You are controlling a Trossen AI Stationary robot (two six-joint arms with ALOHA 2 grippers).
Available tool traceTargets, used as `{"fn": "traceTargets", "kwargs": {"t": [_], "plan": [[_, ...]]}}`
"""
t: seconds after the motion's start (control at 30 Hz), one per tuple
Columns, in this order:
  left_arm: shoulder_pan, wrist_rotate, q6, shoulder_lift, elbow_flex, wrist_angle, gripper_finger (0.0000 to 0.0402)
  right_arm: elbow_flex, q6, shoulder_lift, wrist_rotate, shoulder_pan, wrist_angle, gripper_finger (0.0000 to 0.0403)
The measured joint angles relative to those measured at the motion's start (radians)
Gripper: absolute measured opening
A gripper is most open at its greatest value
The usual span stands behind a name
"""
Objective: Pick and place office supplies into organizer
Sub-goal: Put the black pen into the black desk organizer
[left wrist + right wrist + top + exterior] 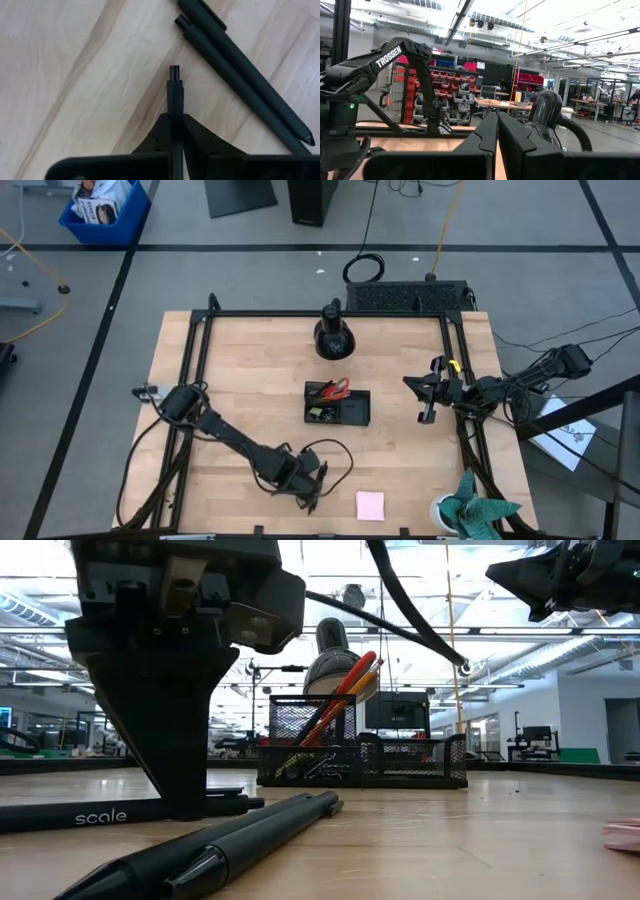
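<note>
My left gripper [308,490] is low over the table's near edge, shut on a black pen [174,87] printed "scale" [100,816]. Two more black pens [240,65] lie side by side on the wood just beside it [240,835]. The black organizer [338,404] stands mid-table; red-handled scissors [338,388] and orange pencils [345,700] stick up out of it. A pink sticky-note pad [370,505] lies flat near the near edge. My right gripper [424,412] hangs shut and empty in the air to the organizer's right [497,131]. My left gripper pinches the black pen between its two fingers [192,132], coming from above and pointing down. The fingers lie across the pen, whose one end [174,72] sticks out past them. The pen lies level at table height [230,803]; whether it is lifted I cannot tell.
A black desk lamp [333,335] sits behind the organizer toward the far edge. A potted plant [470,515] stands at the near right corner. Black frame rails [200,350] run along the table's left, far and right sides. Bare wood lies between the pens and the organizer.
</note>
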Motion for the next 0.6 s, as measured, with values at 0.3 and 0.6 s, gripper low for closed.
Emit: {"fn": "traceTargets", "kwargs": {"t": [0.3,0.6], "plan": [[-0.009,-0.117,0.116,-0.007,-0.006,0.045,0.0022,0.000,0.007,0.000,0.000,0.000,0.000,0.0009],[0.015,-0.470,0.260,-0.134,-0.013,0.040,0.0018,0.000,0.014,0.000,0.000,0.000,0.000,0.0009]]}}
